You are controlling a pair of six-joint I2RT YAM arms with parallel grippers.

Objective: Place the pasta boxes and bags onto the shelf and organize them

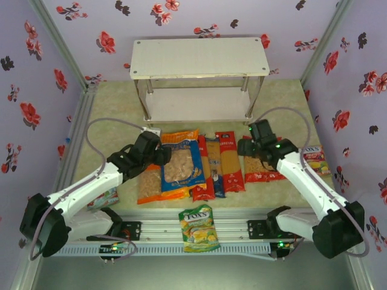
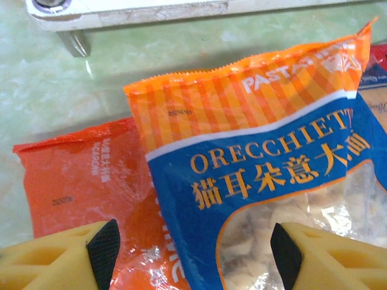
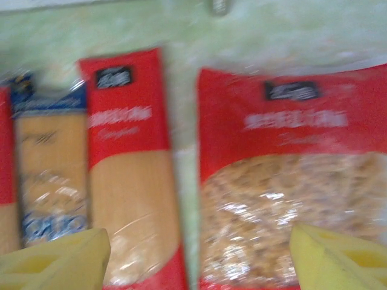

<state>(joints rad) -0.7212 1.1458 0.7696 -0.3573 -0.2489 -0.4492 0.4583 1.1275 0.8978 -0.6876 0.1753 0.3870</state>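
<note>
Pale green marbled table, closed in by lilac walls printed with red and black flowers. The two-tier white shelf stands at the far middle, and most packs lie on the table in front of it. Left gripper, jaws apart and holding nothing, hangs over the orange bag and the blue-and-orange bag overlapping it; pale short pasta shows in the window. Then, side by side: red box, brown box with blue ends, second red box, long pasta inside. Right gripper, jaws apart and empty, hangs over the red bag of short pasta.
</note>
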